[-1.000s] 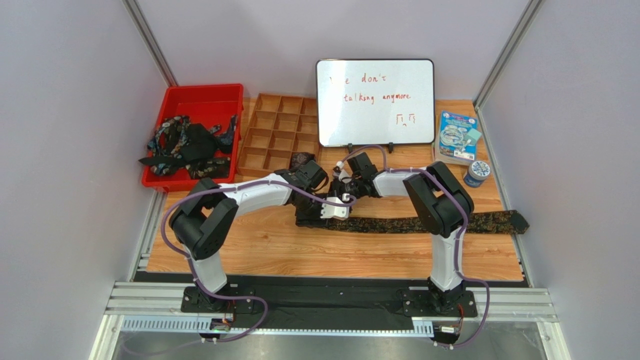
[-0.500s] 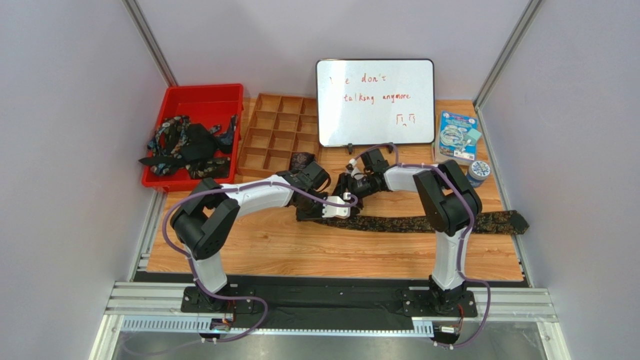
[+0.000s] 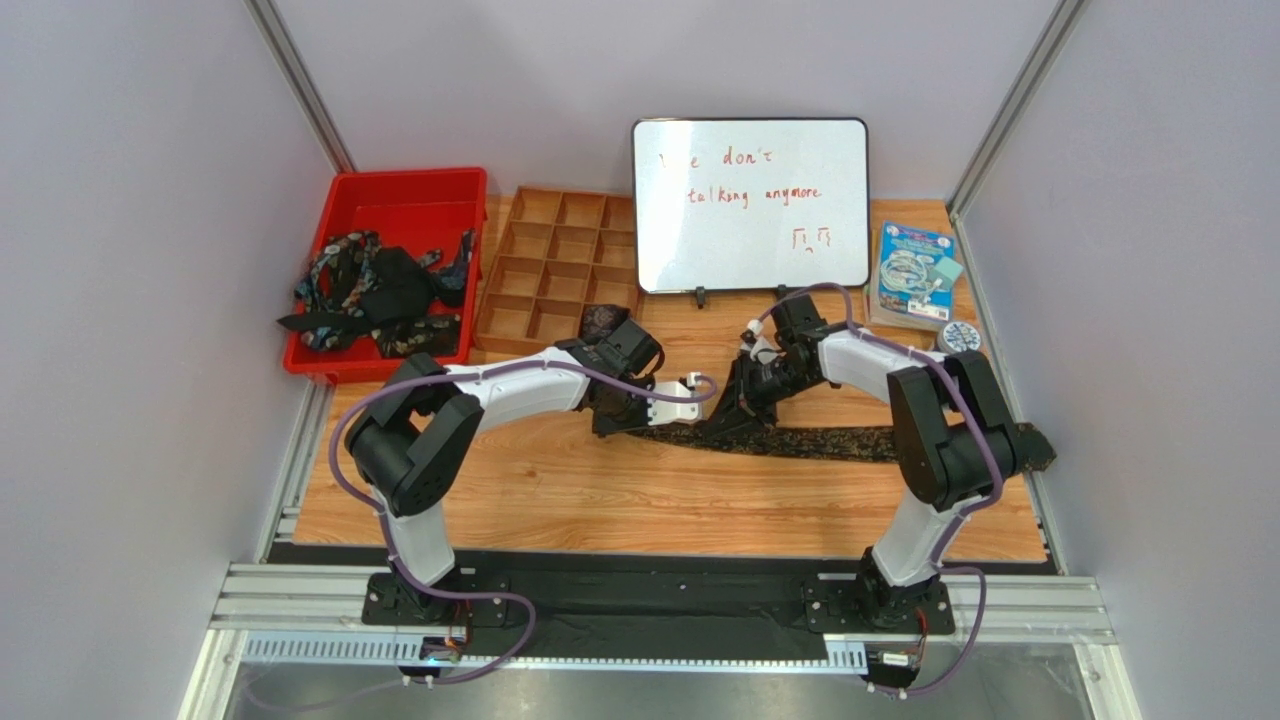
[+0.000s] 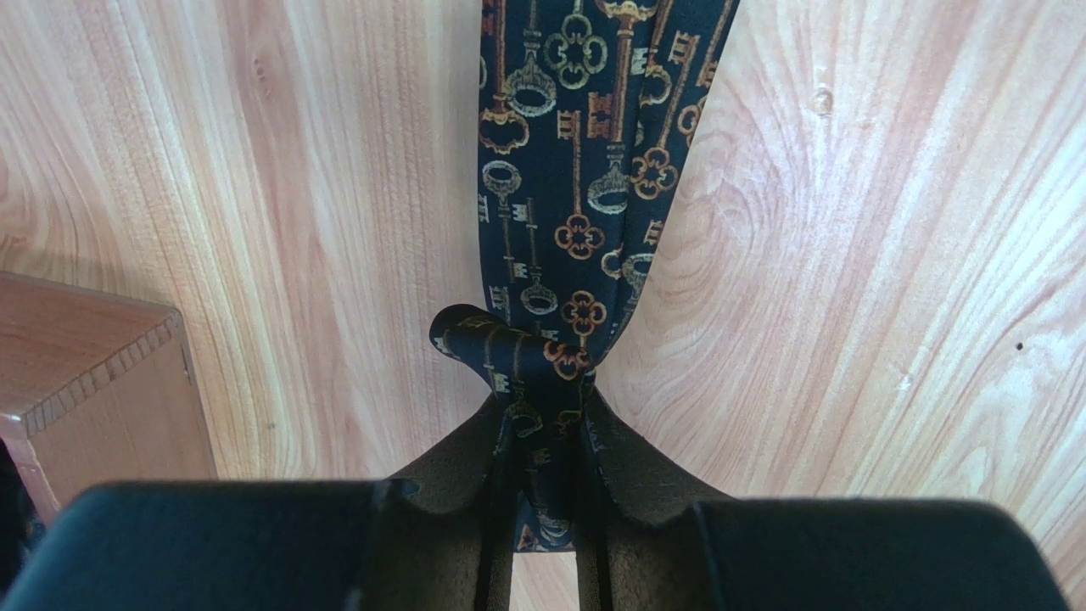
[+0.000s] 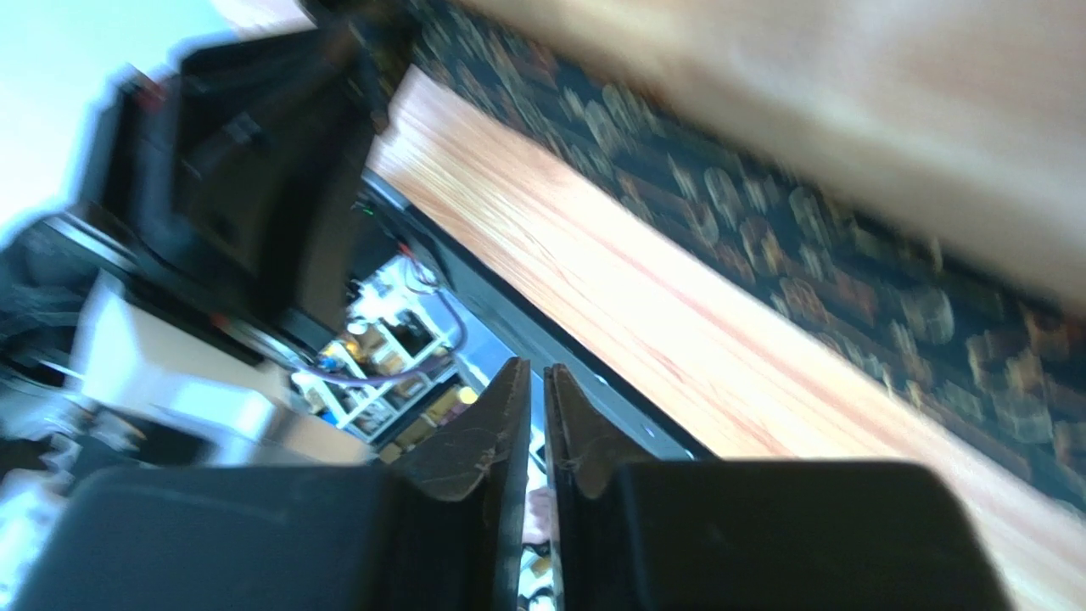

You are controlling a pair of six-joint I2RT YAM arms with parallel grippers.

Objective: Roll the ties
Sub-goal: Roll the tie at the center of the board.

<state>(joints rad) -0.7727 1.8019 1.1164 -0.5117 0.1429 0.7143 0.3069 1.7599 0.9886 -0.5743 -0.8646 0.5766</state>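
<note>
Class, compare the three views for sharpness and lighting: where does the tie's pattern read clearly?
Left wrist: sharp, evenly lit, key pattern on the tie crisp. Right wrist: smeared, pattern soft, upper-left corner washed out. Top external: sharp, even light, pattern too small to read.

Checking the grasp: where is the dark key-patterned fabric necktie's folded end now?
Left wrist view: the necktie end sits pinched in the left gripper at bottom centre, right of the wooden compartment tray's corner.

Open tabletop (image 3: 631,503) lies nearside of the tie (image 3: 827,444); whiteboard (image 3: 751,203) and compartment tray (image 3: 556,270) apparently block beyond.
</note>
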